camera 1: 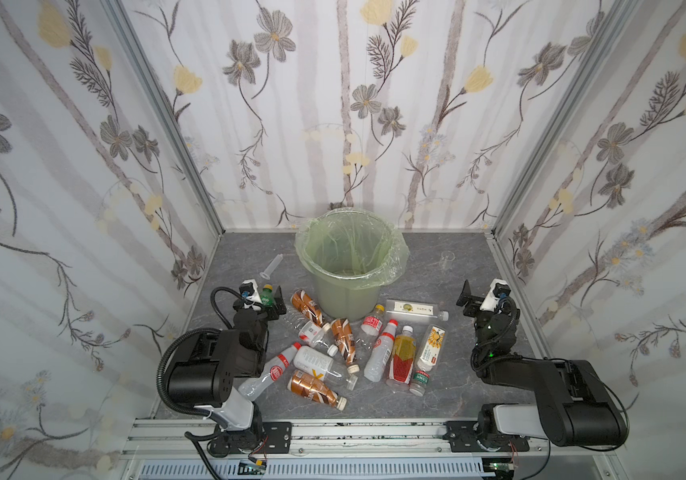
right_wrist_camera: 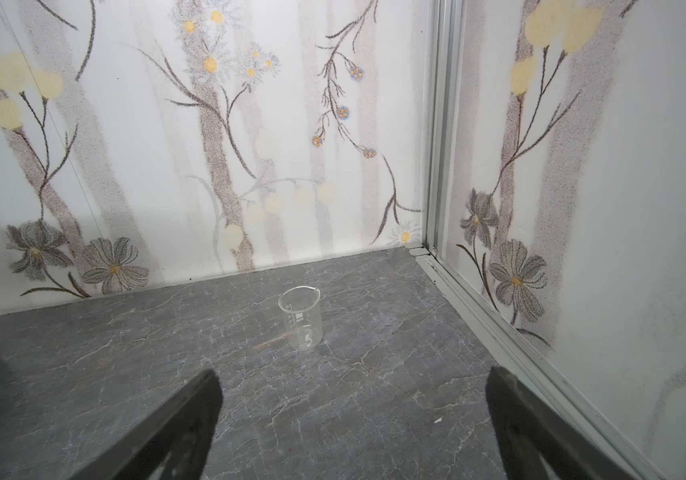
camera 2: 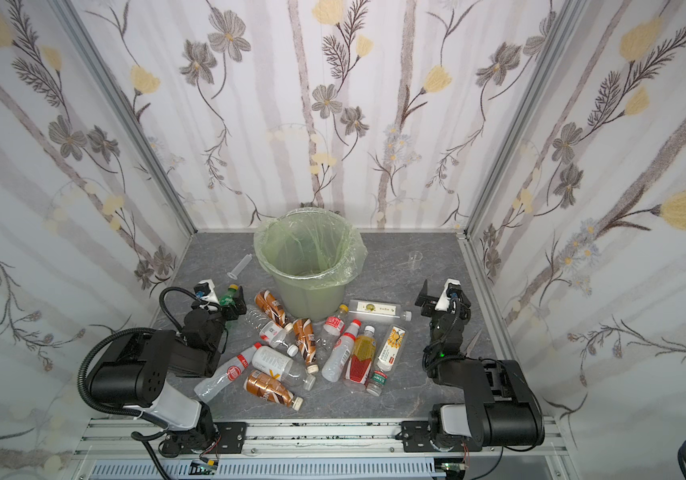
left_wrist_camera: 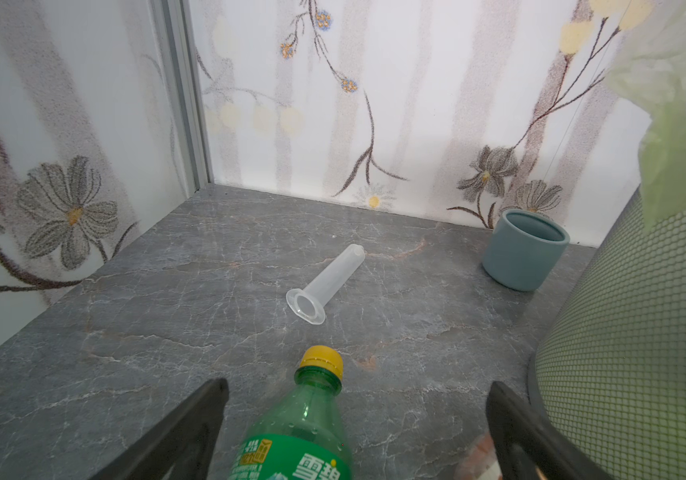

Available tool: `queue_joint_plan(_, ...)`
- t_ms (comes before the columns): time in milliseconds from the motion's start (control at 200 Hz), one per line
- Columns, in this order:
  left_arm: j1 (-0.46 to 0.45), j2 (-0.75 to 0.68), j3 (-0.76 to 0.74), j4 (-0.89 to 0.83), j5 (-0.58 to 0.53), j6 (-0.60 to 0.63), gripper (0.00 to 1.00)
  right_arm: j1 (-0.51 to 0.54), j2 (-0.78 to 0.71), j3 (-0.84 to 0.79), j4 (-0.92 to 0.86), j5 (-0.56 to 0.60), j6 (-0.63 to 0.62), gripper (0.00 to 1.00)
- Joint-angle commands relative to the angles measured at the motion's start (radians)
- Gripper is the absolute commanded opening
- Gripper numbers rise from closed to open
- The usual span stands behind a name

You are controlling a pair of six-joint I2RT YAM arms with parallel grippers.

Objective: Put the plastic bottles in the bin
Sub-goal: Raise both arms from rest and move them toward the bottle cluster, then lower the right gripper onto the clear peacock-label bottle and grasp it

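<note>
left arm: folded low at roughly 8 o'clock from the bin, with the wrist aimed at the back wall.
left gripper: jaws spread wide and nothing pinched. The green bottle is seen between them with a gap left on each side.
green bottle: yellow cap pointed away from the wrist, toward the syringe. Standing or lying can't really be told.
syringe: clear, laid flat at about 10 o'clock from the bin, well apart from the gripper.
blue-grey cup: stood upright against the back wall, near the bin; it's picked up in the wrist views only.
bin: stood upright mid-table toward the back, lined with a pale green bag folded over the rim.
plastic bottles: scattered on the table from about 7 to 5 o'clock of the bin, all outside it, a few overlapped. A copper-brown bottle is laid just beside the base.
flat bottle: laid on its side at about 4 o'clock, near the bin.
beaker: clear, upright, at about 2 o'clock and well apart.
right arm: folded at about 4 o'clock, wrist aimed toward the back right corner.
right gripper: jaws spread wide, only bare table seen between them, with the beaker beyond.
</note>
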Motion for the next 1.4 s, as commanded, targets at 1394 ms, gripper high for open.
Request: queue_joint_plan(1394,-0.235,-0.523,0.664,-1.442,-0.169,-0.088,1.0,0.466,-0.308,0.449,-1.733,0.047,0.738,0.96)
